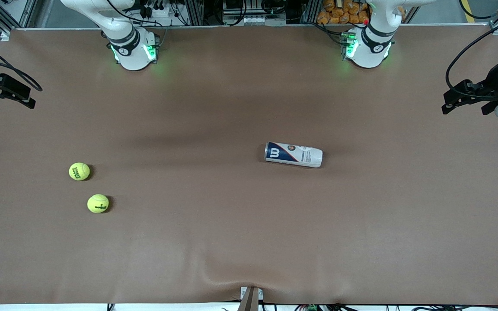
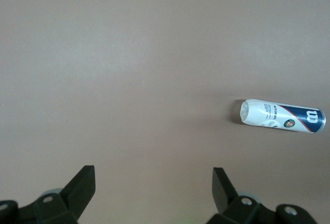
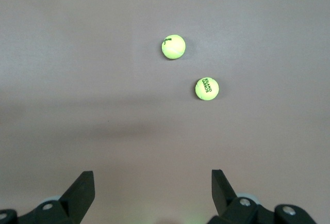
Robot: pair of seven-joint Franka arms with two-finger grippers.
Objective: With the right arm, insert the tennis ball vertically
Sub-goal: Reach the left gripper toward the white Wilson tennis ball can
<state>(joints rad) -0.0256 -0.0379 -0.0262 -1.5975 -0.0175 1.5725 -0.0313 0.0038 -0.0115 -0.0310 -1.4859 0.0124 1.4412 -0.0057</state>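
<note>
The can (image 1: pixel 293 154) lies on its side, well apart from both tennis balls (image 1: pixel 79 171), toward the left arm's end. The right gripper (image 3: pixel 149 195) and left gripper (image 2: pixel 152 193) hang wide open and empty. Unless the can is stood upright, a ball dropped from above would likely roll away.

Two yellow-green tennis balls (image 1: pixel 79 171) (image 1: pixel 97 203) with dark lettering; a white can (image 1: pixel 293 154) with a navy band bearing a white W logo; a plain brown table (image 1: pixel 214 224).
</note>
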